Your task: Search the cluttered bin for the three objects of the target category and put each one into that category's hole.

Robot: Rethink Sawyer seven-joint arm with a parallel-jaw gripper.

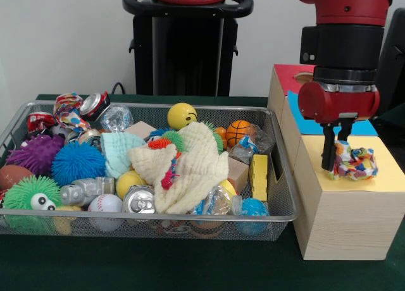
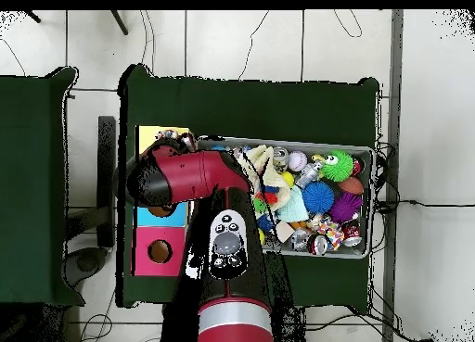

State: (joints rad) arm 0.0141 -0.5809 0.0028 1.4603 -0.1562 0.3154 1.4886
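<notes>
One spotted cloth piece (image 1: 354, 164) pinched between narrow fingers (image 1: 328, 153) — resting on yellow box top (image 1: 380, 177) — arm (image 1: 345, 44) tilted above.

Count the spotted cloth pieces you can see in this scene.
2. One spotted cloth sits on the yellow-topped box at the gripper. Another lies at the bin's far left corner. More may be buried under clutter.

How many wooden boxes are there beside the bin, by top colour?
Yellow top: 1
Blue top: 1
Red top: 1
Total: 3 boxes, in a row beside the bin.
</notes>
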